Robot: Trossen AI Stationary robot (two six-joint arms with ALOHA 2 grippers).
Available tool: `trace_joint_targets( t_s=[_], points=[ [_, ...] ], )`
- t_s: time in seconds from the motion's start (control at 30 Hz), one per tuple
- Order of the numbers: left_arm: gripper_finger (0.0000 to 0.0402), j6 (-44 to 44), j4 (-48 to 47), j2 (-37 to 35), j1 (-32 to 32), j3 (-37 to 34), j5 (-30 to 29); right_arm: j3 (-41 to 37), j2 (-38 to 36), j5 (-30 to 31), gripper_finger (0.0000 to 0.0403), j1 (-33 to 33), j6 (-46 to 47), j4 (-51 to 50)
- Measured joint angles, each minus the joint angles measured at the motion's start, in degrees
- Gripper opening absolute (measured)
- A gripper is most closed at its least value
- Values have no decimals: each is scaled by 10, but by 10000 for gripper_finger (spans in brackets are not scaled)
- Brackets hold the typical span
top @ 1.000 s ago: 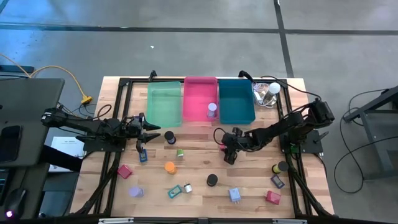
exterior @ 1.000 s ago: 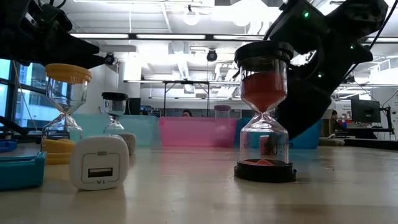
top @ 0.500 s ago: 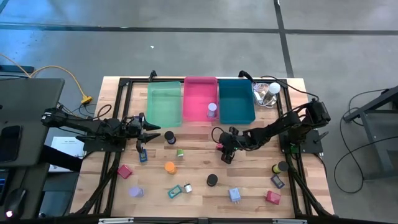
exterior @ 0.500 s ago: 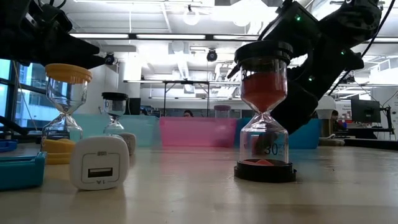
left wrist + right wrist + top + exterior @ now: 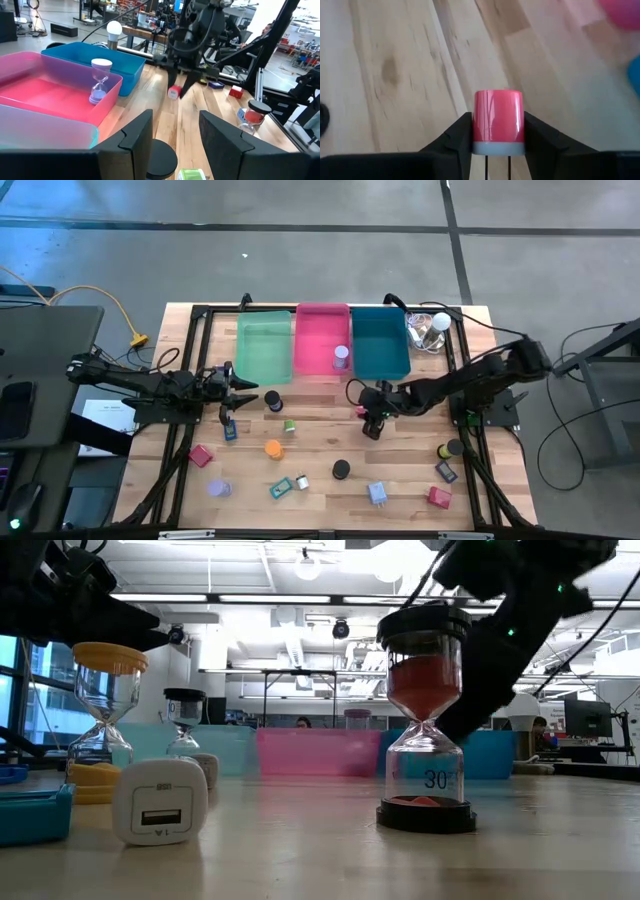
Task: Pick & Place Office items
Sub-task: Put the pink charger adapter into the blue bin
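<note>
Right gripper (image 5: pixel 497 132) fingers (image 5: pixel 457 132) clamp red cylinder (image 5: pixel 498 122); base visible.

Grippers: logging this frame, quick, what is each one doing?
Left gripper: open, holding nothing, near the green tray.
Right gripper: closed on a red cylinder, above the table.

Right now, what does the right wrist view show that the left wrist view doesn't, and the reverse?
Only the right wrist view shows the right gripper's fingers pressed against both sides of the red cylinder, above bare wood. Only the left wrist view shows the purple hourglass in the pink tray and the left gripper, open. Both show the red cylinder at the right gripper.
</note>
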Motion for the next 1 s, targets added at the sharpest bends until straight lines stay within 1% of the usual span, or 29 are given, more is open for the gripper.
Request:
trace_joint_targets(
  t_s=[0.07, 0.13, 0.23, 0.33, 0.5, 0.63, 0.77, 0.9, 1.0],
  points=[
    [156, 0, -1, 1, 0, 0, 0, 23, -19, 20, 125, -1, -15, -36],
    [156, 0, 0, 4, 0, 0, 0, 44, -42, 44, 125, -7, -28, -98],
    [156, 0, 0, 5, 0, 0, 0, 88, -63, 43, 126, -29, -40, -182],
    [156, 0, 0, 7, 0, 0, 0, 132, -82, 47, 125, -61, -57, -275],
    [156, 0, 0, 9, 0, 0, 0, 203, -84, 44, 128, -138, -120, -351],
    [156, 0, 0, 11, 0, 0, 0, 246, -82, 24, 125, -218, -181, -350],
    [156, 0, 0, 15, 0, 0, -1, 258, -80, -12, 126, -301, -228, -309],
    [156, 0, 0, 20, 0, 0, -1, 258, -76, -71, 130, -379, -245, -274],
    [156, 0, 0, 24, 0, 0, -1, 258, -49, -100, 125, -416, -253, -246]
  ],
)
